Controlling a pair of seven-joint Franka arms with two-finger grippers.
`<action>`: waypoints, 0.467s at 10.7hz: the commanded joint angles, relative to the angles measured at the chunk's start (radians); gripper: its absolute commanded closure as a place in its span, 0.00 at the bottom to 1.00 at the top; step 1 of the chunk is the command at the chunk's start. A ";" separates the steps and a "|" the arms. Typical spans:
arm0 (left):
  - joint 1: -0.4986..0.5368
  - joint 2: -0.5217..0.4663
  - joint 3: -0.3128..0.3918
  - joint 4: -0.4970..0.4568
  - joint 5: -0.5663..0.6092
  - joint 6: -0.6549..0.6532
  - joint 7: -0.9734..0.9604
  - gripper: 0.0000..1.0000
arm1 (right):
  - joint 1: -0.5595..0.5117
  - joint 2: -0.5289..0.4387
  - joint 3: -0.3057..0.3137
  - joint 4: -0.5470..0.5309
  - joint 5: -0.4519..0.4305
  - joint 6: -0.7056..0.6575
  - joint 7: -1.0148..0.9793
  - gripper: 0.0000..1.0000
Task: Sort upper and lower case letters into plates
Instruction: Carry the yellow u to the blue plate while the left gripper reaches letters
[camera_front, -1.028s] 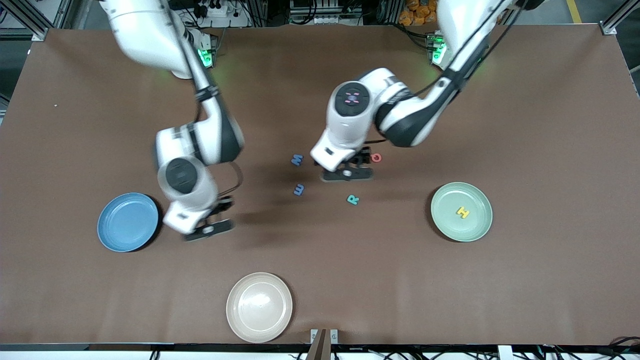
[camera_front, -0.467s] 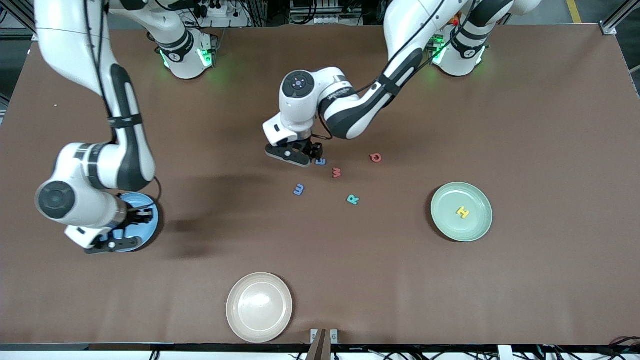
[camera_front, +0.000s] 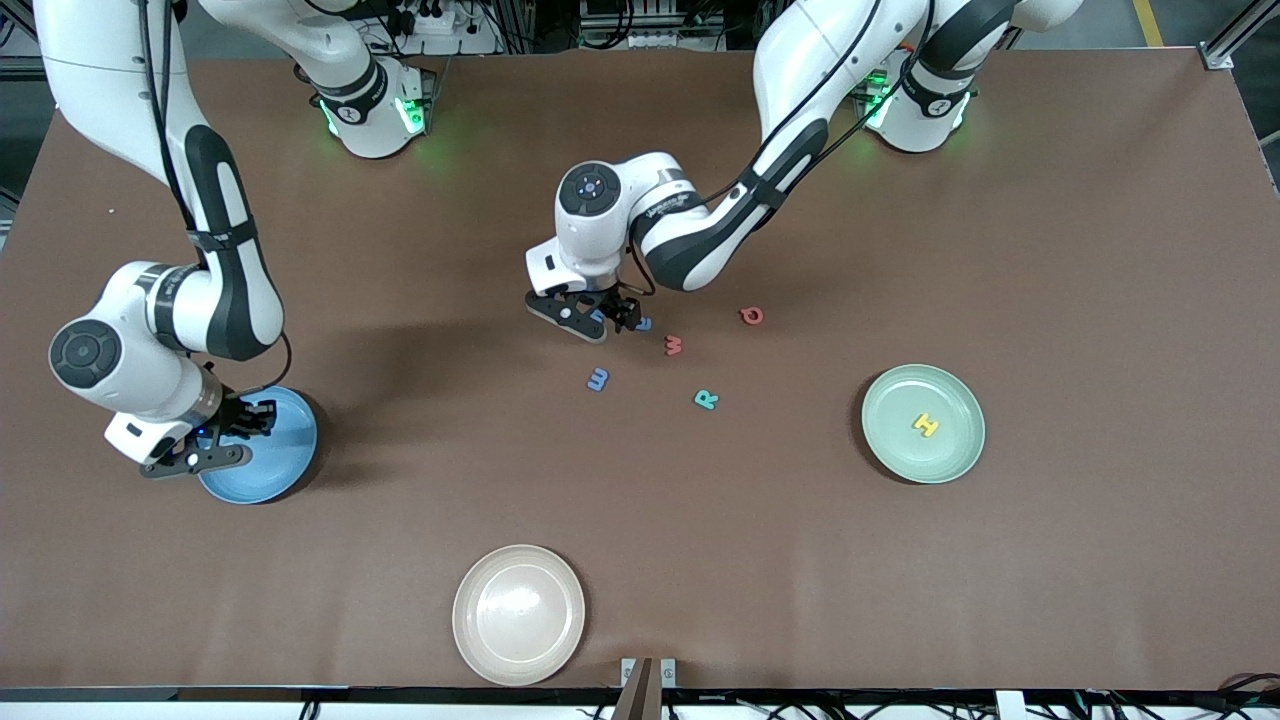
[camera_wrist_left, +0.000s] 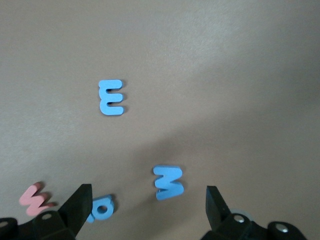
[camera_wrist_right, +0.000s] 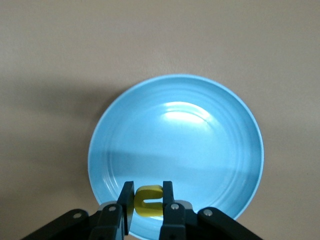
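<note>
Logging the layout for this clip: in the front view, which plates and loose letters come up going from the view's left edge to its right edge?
Blue plate → cream plate → blue M and blue E → another blue letter → red W → teal R → red letter → green plate, with the yellow H in it.

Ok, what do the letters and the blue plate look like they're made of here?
The letters, e.g. the blue M and blue E, look like matte foam: thick cut edges, no shine. The yellow letter pinched in the right gripper looks the same. The light blue plate seems a smooth moulded plastic or composite with a soft sheen and faint concentric rings; which one isn't clear.
</note>
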 joint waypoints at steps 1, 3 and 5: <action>-0.050 0.052 0.033 0.059 0.021 0.012 -0.010 0.00 | -0.067 -0.057 0.019 -0.055 0.020 0.005 -0.063 1.00; -0.056 0.062 0.033 0.060 0.021 0.013 -0.033 0.02 | -0.064 -0.053 0.019 -0.054 0.088 -0.005 -0.057 1.00; -0.079 0.082 0.050 0.075 0.021 0.013 -0.036 0.05 | -0.067 -0.045 0.018 -0.044 0.115 -0.008 -0.054 0.14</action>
